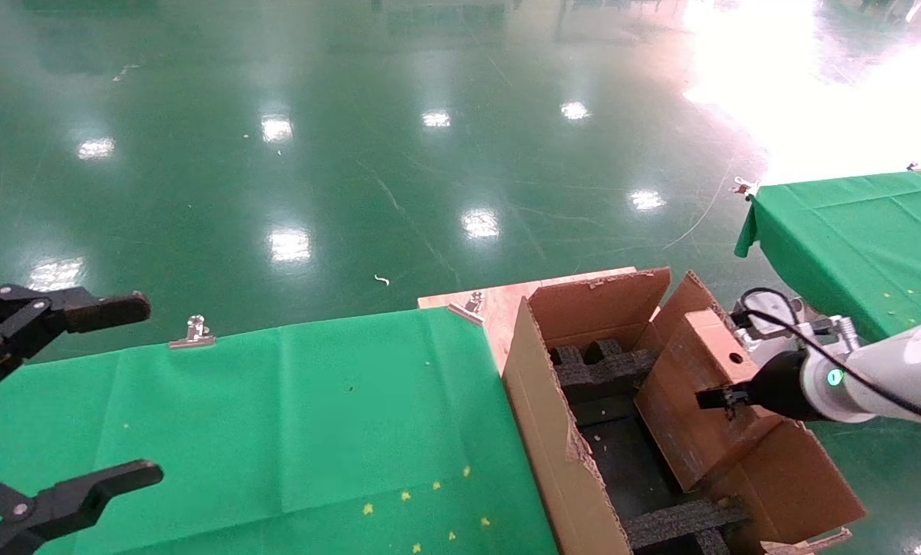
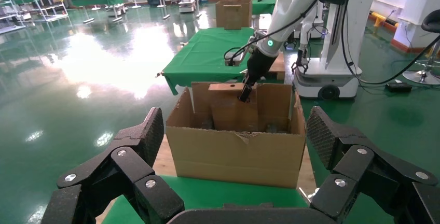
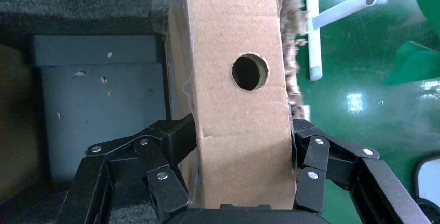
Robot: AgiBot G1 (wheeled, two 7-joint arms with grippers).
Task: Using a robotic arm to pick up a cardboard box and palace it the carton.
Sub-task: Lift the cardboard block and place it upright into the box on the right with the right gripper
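The white robotic arm (image 1: 884, 378) reaches in from the right, and its black right gripper (image 1: 726, 398) is shut on the small cardboard box (image 1: 687, 408). That box, with a round hole (image 3: 250, 72) in one face, hangs tilted with its lower end inside the large open carton (image 1: 552, 432), close to the carton's right wall. Black foam inserts (image 1: 599, 370) line the carton's floor. In the right wrist view the fingers (image 3: 179, 136) press both sides of the cardboard box (image 3: 233, 27). My left gripper (image 1: 152, 391) hovers open and empty over the table's left end, facing the carton (image 2: 236, 151).
The carton stands on a wooden board (image 1: 499, 308) at the right end of a green-clothed table (image 1: 275, 424) held by metal clips (image 1: 194, 333). A second green table (image 1: 853, 239) lies at the far right. Glossy green floor surrounds both.
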